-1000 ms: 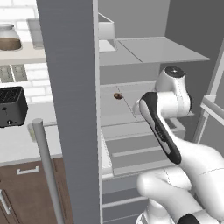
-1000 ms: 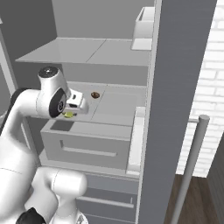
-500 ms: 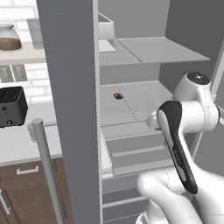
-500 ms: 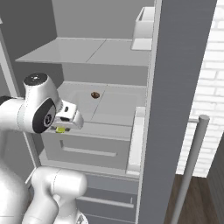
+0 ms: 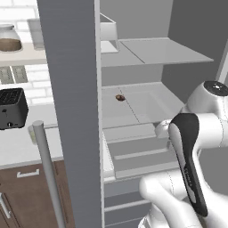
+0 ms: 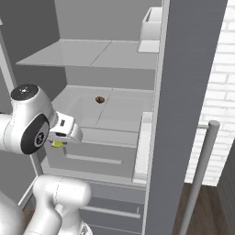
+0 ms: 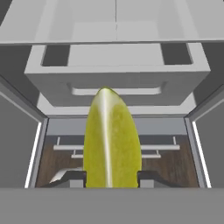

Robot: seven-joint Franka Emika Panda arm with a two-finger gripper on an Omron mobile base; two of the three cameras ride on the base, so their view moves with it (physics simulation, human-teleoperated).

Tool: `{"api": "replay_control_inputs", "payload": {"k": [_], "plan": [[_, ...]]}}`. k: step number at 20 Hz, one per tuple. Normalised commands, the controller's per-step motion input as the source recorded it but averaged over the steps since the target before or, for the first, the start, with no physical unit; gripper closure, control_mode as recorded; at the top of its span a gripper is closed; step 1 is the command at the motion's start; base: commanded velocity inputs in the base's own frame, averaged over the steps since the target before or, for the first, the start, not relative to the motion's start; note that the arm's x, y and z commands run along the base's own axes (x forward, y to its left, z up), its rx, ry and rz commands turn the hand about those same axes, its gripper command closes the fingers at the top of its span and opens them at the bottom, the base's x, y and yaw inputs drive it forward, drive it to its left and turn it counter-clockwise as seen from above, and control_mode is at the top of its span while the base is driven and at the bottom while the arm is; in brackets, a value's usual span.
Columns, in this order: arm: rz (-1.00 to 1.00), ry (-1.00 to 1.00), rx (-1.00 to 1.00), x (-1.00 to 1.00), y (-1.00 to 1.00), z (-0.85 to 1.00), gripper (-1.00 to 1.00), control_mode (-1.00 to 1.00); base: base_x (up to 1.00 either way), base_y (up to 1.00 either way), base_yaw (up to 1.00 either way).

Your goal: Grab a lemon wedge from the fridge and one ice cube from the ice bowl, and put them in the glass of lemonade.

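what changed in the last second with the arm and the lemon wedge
The gripper, shut on the lemon wedge, pulled back out of the fridge toward the base, away from the shelf, and dropped lower in front of the drawers. The wedge stayed clamped throughout. The small brown thing on the shelf and the open door did not move.

Lemon wedge [image 7: 112, 140] bright yellow-green, pale streak down its ridge. Fridge [image 5: 71, 111] matte grey throughout. Toaster [image 5: 12, 108] black, backsplash [image 5: 13, 73] white brick.

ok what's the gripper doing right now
gripper: shut on the lemon wedge, in front of the open fridge.
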Motion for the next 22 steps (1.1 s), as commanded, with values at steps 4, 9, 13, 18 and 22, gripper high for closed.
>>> {"api": "replay_control_inputs", "payload": {"k": [4, 9, 13, 18, 22], "plan": [[0.00, -0.01, 0.02, -0.26, -0.08, 0.38, 1.00, -1.00, 0.00, 0.00, 0.00], [0.00, 0.00, 0.01, -0.06, 0.00, 0.08, 1.00, -1.00, 0.00, 0.00, 0.00], [0.00, 0.00, 0.00, 0.00, 0.00, 0.00, 1.00, -1.00, 0.00, 0.00, 0.00], [0.00, 0.00, 0.00, -0.02, 0.00, 0.00, 1.00, 1.00, -0.08, 0.00, 0.00], [0.00, 0.00, 0.00, 0.00, 0.00, 0.00, 1.00, 1.00, -0.92, -0.28, -0.02]]}}
